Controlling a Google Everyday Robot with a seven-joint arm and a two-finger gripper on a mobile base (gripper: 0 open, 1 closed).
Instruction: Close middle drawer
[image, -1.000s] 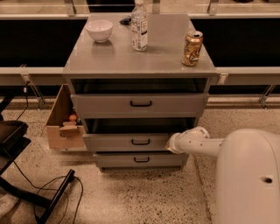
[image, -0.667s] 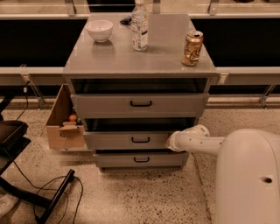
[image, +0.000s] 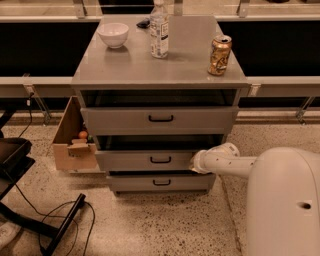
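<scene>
The middle drawer (image: 131, 161) is the grey front with a small black bar handle (image: 160, 160), in the middle of the grey cabinet. It stands out a little, with a dark gap above it. My gripper (image: 196, 161), on the end of the white arm (image: 227, 162), reaches in from the right. It is at the right end of the middle drawer's front and looks to be touching it. The top drawer (image: 120, 120) also stands out a little. The bottom drawer (image: 135, 182) sits further back.
On the cabinet top (image: 130, 70) stand a white bowl (image: 113, 34), a clear bottle (image: 159, 30) and a drink can (image: 220, 48). A cardboard box (image: 72, 145) sits on the floor left of the cabinet. A black chair base and cables (image: 55, 225) lie at the lower left.
Hardly anything. The gripper has edged slightly up against the middle drawer's front. The drawer stands out about as far as before.
</scene>
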